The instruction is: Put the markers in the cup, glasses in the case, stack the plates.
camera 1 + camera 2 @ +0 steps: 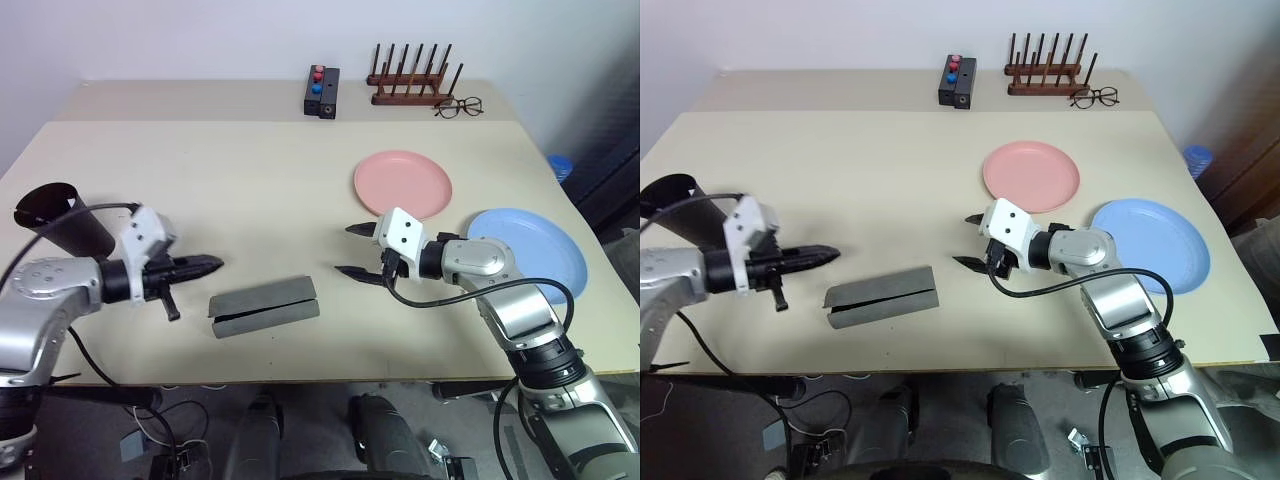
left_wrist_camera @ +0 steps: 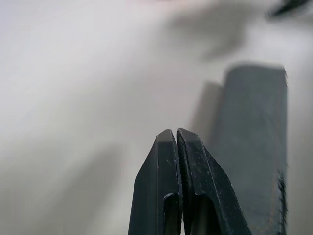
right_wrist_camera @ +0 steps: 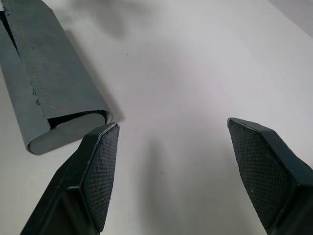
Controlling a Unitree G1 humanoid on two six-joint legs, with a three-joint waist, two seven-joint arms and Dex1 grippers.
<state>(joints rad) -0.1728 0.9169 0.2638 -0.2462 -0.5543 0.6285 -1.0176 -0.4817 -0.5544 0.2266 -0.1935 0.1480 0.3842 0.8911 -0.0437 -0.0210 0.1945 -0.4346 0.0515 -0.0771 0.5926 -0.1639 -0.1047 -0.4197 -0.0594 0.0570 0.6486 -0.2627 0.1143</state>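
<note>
Grey case lies shut near the surface's front edge. Left gripper fingers pressed together, empty; right gripper fingers wide, empty. Probably plates next: pink plate, blue plate sit apart toward the right edge and need stacking.

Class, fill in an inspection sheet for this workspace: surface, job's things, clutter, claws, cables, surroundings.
Surface: beige table, one seam across the far part.
Job's things: grey case near the front edge; pink plate and blue plate apart, unstacked; black cup at left.
Clutter: button box, wooden rack, clear spectacles at the back.
Claws: left claw shut, empty; right claw open, empty.
Cables: black leads along both arms.
Surroundings: white wall.
</note>
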